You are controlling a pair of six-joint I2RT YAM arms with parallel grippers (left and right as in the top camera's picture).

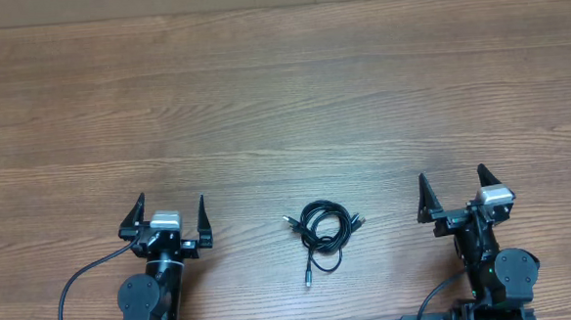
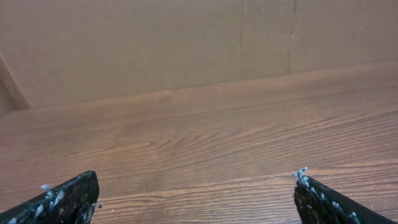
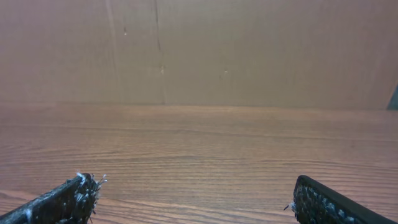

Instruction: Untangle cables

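Observation:
A small bundle of black cables (image 1: 323, 229) lies coiled on the wooden table (image 1: 282, 101) near the front edge, midway between the two arms, with loose ends sticking out left, right and toward the front. My left gripper (image 1: 168, 207) is open and empty, to the left of the bundle. My right gripper (image 1: 453, 185) is open and empty, to the right of it. In the left wrist view the open fingers (image 2: 196, 186) frame only bare wood. In the right wrist view the open fingers (image 3: 193, 190) also frame only bare wood. The cables are out of both wrist views.
A brown cardboard wall (image 2: 186, 43) rises behind the table's far edge; it also shows in the right wrist view (image 3: 249, 50). Each arm's own black supply cable (image 1: 72, 284) loops near its base at the front.

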